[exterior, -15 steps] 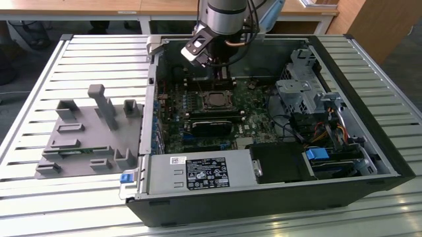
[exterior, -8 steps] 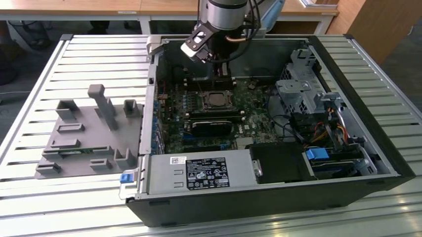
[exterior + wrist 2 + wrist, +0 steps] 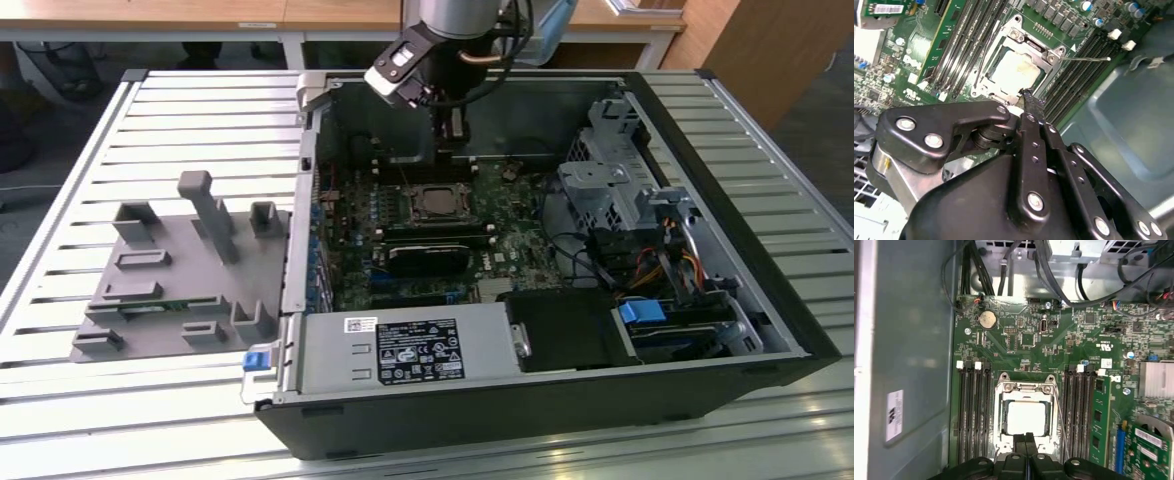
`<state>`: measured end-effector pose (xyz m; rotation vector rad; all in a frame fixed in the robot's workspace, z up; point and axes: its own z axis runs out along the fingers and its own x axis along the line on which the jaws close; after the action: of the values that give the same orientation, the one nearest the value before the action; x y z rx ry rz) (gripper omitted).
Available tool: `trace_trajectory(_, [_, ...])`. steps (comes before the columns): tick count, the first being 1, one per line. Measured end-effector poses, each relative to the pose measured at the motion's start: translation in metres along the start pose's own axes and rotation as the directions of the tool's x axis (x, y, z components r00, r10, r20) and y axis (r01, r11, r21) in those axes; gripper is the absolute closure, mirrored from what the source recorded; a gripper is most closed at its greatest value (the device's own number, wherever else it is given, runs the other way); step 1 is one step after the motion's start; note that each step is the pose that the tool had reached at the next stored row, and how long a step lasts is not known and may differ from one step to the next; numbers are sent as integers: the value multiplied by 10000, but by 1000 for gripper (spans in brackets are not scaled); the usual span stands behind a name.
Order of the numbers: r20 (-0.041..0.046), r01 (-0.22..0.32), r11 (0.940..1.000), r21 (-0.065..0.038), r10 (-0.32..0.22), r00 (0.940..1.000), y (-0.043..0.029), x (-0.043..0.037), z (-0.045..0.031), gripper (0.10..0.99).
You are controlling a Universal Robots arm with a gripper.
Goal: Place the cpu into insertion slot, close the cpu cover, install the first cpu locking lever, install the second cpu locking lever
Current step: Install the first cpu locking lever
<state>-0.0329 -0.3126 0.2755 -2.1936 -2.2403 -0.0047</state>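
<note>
The cpu (image 3: 1026, 418) (image 3: 1015, 70) lies flat in the insertion slot (image 3: 434, 203) on the green motherboard, its pale silvery top showing through the window of the cpu cover (image 3: 1026, 388) (image 3: 1030, 44), which lies down over it. One thin wire locking lever (image 3: 1060, 420) (image 3: 1086, 58) angles away from the socket's side; the other lever (image 3: 996, 415) (image 3: 979, 67) runs close along the opposite side. My gripper (image 3: 1026, 439) (image 3: 1029, 97) (image 3: 454, 152) hangs just above the socket's edge, its black fingers shut together with nothing between them.
Black memory slots flank the socket, with a green memory stick (image 3: 1097, 410) in one. The open case (image 3: 747, 330) holds a drive cage (image 3: 607, 190), cables and a power supply (image 3: 400, 350). A grey fixture (image 3: 174, 280) stands on the slatted table at the exterior view's left.
</note>
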Motion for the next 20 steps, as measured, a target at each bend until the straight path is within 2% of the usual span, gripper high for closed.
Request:
trace_trajectory(3, [-1,1,10000,-4,-1,10000,0,1,-73,969])
trace_trajectory(5, [-2,49,10000,-15,-49,10000,-1,1,-79,969])
trace_trajectory(10, [1,924,9957,-10,-924,9957,-2,1,-80,969])
trace_trajectory(13, [3,1471,9891,-5,-1471,9891,-1,0,-80,969])
trace_trajectory(20, [3,2460,9693,1,-2460,9693,-1,1,-79,969])
